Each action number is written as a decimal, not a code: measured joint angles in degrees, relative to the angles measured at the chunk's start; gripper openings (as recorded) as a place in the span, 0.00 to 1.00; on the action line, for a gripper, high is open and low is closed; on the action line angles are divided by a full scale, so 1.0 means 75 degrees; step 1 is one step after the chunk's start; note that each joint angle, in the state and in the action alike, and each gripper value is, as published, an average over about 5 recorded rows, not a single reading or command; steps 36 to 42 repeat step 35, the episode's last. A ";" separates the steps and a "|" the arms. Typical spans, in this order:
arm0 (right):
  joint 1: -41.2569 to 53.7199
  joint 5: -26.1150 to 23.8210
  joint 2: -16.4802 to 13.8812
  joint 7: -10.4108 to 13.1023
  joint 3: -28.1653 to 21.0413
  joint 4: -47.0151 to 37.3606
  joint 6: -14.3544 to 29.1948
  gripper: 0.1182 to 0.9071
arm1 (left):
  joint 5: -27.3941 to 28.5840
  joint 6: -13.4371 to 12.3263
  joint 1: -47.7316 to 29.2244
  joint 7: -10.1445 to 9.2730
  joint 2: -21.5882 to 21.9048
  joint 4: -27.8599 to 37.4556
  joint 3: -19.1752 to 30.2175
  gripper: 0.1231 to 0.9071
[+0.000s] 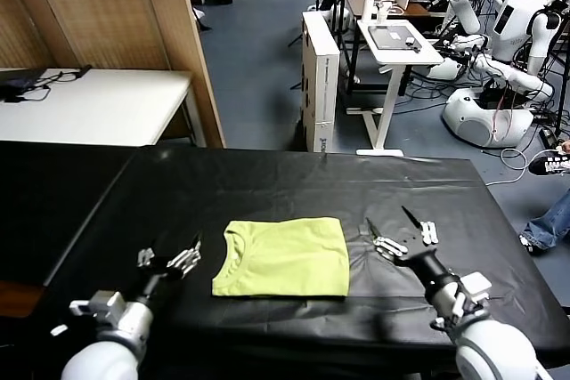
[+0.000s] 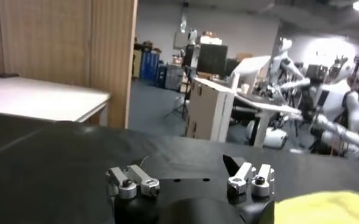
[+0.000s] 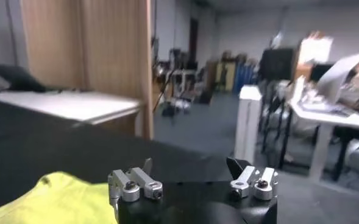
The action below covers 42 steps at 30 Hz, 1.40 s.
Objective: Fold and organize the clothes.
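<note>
The right gripper (image 1: pixel 394 224) hovers wide open and empty just beside the folded T-shirt (image 1: pixel 283 257); the left gripper (image 1: pixel 174 254) stands equally wide at the shirt's other side. The shirt lies near the black tabletop's (image 1: pixel 294 180) front edge, midway along it

In both wrist views the T-shirt (image 2: pixel 325 207) is cut off by the frame edge and blurred (only a yellow-green corner shows). Its underside and inner folds are hidden. The white robots (image 1: pixel 508 15) beyond the table appear partly cropped.
</note>
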 joint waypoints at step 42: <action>-0.4283 -0.1372 0.1353 0.0949 0.0798 0.1181 0.0998 1.00 | 0.0570 -0.0181 0.3220 0.0091 0.0074 -0.1588 -0.1006 1.00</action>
